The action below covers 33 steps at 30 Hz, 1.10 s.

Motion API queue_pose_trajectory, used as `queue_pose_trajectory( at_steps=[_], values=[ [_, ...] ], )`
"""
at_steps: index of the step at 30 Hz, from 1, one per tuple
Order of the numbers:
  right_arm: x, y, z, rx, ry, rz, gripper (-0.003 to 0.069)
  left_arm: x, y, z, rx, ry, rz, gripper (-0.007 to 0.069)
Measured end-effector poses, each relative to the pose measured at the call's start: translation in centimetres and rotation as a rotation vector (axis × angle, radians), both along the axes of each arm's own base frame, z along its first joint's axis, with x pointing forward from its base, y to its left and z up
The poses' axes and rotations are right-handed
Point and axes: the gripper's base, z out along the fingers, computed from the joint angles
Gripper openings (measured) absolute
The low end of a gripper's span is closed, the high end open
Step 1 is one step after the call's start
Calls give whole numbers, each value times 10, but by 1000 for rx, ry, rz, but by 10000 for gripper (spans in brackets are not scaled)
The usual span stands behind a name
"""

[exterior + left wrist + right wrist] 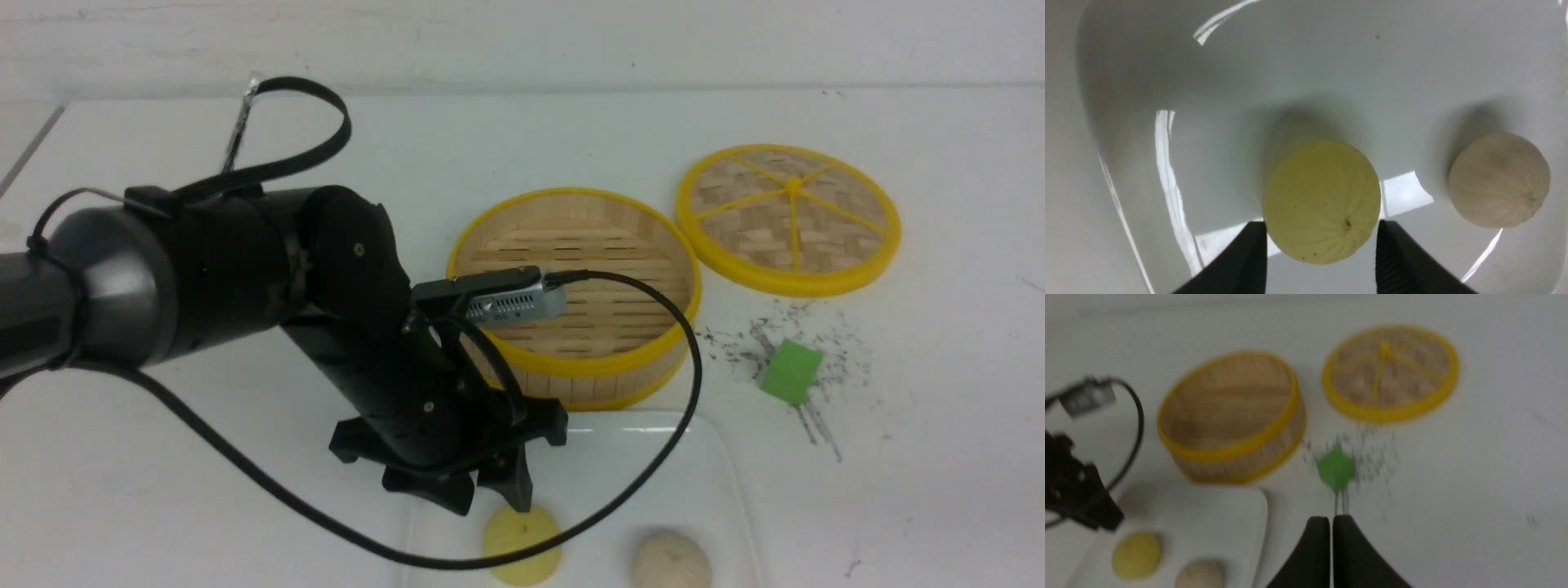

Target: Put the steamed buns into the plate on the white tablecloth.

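Observation:
The pale yellow bun (522, 545) and the off-white bun (671, 559) both lie in the glossy white plate (718, 457) on the white tablecloth (939, 408). My left gripper (490, 502) is over the plate, open. In the left wrist view its fingertips stand on either side of the yellow bun (1322, 200), close to it, and the off-white bun (1498, 179) lies apart on the plate (1290, 81). My right gripper (1331, 518) is shut and empty above the cloth, off the plate's (1216, 506) edge. It is out of the front view.
The round yellow-rimmed bamboo steamer (571, 286) stands empty just behind the plate. Its woven lid (788, 219) lies to the right of it. A green cube (790, 371) sits among dark scribble marks right of the steamer. The left arm's black cable (690, 359) loops over the plate.

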Motion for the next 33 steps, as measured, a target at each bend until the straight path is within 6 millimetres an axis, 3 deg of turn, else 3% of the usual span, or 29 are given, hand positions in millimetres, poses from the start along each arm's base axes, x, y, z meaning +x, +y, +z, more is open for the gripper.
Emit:
queue_pose_trajectory(
  at_steps=[6,18,33],
  values=[
    [18,5,-29,-30,-237,-1,30,1,0,1,-2,-11,1,320],
    [30,12,-51,-28,-189,22,30,4,3,0,41,-54,-26,120],
    [30,17,-60,-112,-178,92,31,6,5,0,60,-81,-38,89]
  ],
)
